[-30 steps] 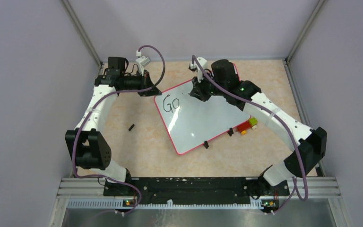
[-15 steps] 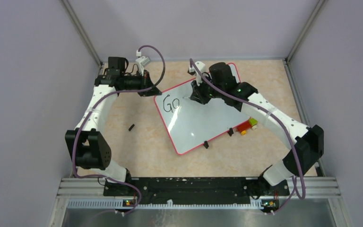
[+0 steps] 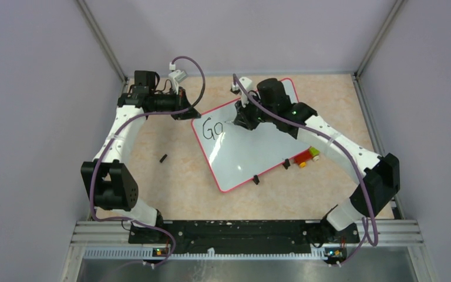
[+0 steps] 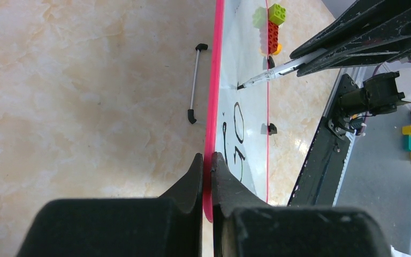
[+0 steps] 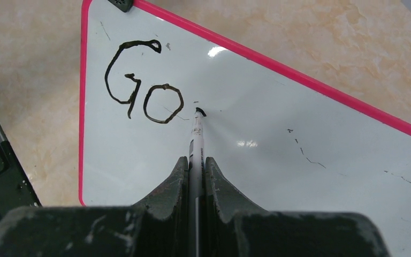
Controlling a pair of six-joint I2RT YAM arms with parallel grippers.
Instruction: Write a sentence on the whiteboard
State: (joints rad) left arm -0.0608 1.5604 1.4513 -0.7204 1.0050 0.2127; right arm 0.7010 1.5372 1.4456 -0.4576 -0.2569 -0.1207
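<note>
The whiteboard (image 3: 252, 147) lies tilted on the table, white with a thin red frame. It also shows in the right wrist view (image 5: 257, 160) and edge-on in the left wrist view (image 4: 249, 64). The sentence (image 5: 142, 91) reads only "GO" in black; it shows in the top view (image 3: 212, 128) too. My left gripper (image 4: 207, 159) is shut on the board's red corner edge. My right gripper (image 5: 196, 160) is shut on a white marker (image 5: 197, 139). The marker's black tip touches the board just right of the "O".
A stack of red, yellow and green toy bricks (image 3: 306, 157) lies by the board's right edge. A small black piece (image 3: 163, 158) lies on the table to the left. A thin metal bar with black ends (image 4: 194, 83) lies beside the board's frame.
My right gripper has lowered the marker a little, just right of the "GO". The left arm and the board have not moved.
</note>
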